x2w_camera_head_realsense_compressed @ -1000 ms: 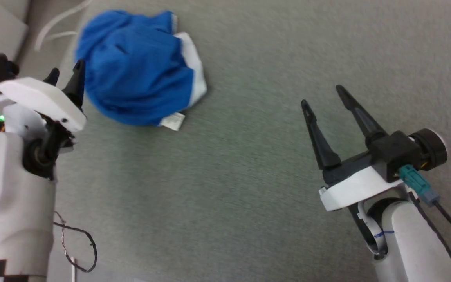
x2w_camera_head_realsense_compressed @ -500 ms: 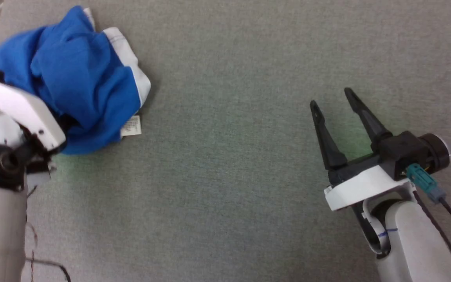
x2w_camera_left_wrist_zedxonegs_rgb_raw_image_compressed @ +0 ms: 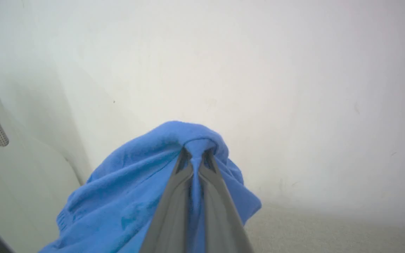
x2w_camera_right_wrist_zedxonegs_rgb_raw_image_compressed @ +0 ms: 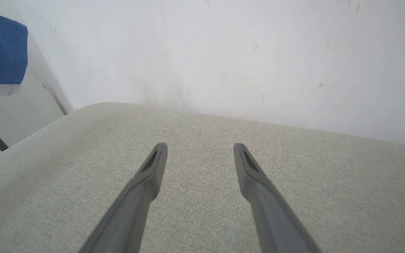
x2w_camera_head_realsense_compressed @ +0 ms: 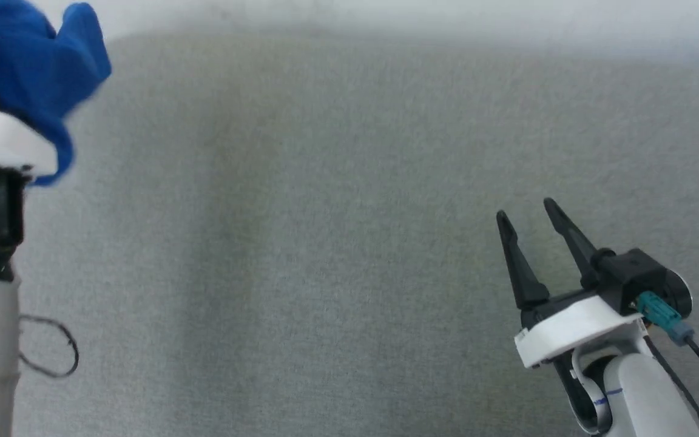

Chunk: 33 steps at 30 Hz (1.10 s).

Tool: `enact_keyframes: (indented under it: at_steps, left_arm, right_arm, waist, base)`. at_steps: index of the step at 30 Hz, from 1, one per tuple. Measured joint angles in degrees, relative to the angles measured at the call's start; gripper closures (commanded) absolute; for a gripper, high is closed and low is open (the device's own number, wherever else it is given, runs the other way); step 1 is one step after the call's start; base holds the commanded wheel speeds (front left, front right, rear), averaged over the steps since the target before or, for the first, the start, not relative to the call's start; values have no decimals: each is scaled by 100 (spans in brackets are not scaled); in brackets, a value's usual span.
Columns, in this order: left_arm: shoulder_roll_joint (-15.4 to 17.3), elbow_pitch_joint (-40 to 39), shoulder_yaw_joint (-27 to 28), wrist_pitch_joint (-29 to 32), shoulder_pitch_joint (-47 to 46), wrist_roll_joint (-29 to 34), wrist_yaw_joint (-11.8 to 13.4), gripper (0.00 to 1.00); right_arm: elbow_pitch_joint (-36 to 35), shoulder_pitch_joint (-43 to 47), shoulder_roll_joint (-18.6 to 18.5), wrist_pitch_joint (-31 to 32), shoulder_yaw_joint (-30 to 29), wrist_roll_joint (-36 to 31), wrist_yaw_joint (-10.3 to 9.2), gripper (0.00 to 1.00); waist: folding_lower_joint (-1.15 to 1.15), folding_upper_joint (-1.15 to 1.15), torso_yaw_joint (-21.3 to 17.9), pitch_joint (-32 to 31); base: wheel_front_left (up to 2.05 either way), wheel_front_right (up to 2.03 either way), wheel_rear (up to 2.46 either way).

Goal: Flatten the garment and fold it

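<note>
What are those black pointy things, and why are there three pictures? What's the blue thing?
It's a robot with two arms. Each arm ends in a gripper: two long dark fingers that pinch like tongs. One picture comes from a camera on its head, looking down at a grey padded surface. The other two come from cameras on its wrists, looking along the fingers. The blue thing is a pair of shorts. The left gripper is pinched shut on them, holding them bunched up in the air. The right gripper is open and empty, above the surface.
</note>
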Motion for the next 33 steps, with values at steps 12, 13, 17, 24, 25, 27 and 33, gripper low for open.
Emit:
enact_keyframes:
  at_steps: [12, 13, 17, 24, 25, 27, 33]
  left_arm:
    - [-706, -514, -1085, -643, -648, 533, -191, 100]
    - [-801, -535, -1155, -633, -673, 528, -226, 100]
    - [-1276, -524, -1532, -517, -697, 445, -236, 100]
    - [-1823, 577, -2239, 349, -362, 38, -488, 100]
    - [-1844, 800, -2373, 505, -251, 38, -536, 100]
    - [-1874, 1270, -2603, 886, -60, 23, -619, 100]
    - [-1957, 2401, -3009, 2219, 394, -227, -724, 0]
  right_arm:
    - [-45, 226, 0, -8, -198, 134, 0, 0]
    - [-63, 241, 1, 11, -205, 135, 0, 0]
    - [-118, 335, -3, 82, -313, 134, 0, 0]
    - [-185, 350, -8, 119, -298, 186, 0, 0]
    - [-193, 349, -8, 120, -286, 204, 0, 0]
    - [-197, 342, -7, 122, -269, 233, 0, 0]
    - [-181, 333, -11, 136, -290, 229, -1, 0]
  waist:
    - [0, 0, -653, -985]
    - [0, 1, -749, -1021]
    - [1, 1, -1165, -1097]
    - [1, 1, -1902, -1034]
    - [1, 1, -1990, -1016]
    - [2, 1, -2150, -976]
    - [2, 1, -2409, -845]
  base:
    - [0, 0, 0]
    - [0, 0, 0]
    - [0, 0, 0]
    - [0, 0, 0]
    - [0, 0, 0]
    - [0, 0, 0]
    - [0, 0, 0]
